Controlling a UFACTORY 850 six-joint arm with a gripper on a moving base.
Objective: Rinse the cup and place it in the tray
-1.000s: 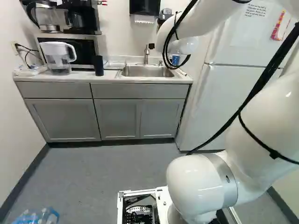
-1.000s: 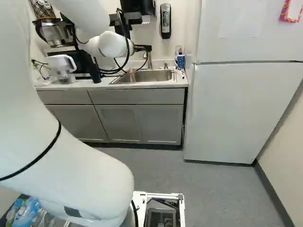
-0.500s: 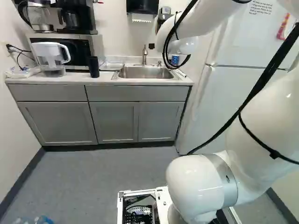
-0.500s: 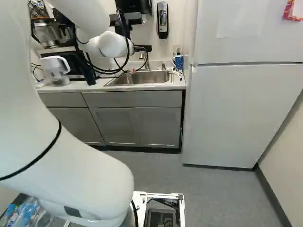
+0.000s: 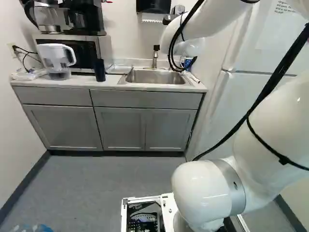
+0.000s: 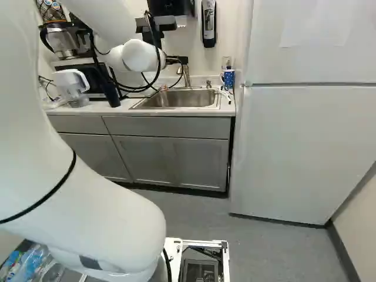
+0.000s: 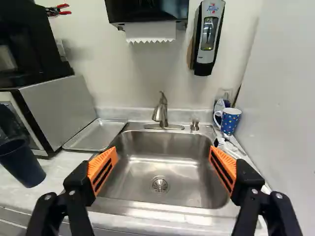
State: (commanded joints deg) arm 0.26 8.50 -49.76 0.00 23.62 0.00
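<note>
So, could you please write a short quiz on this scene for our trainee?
1. Multiple choice: how does the tool stand in the wrist view?
A) Shut, with its fingers touching
B) Open, with nothing gripped
C) Shut on something

2. True or false: the tray lies between the microwave and the sink.

3. Short answer: which stands nearer the microwave, the dark cup or the dotted mug?

Key: 1. B; 2. true; 3. the dark cup
</note>
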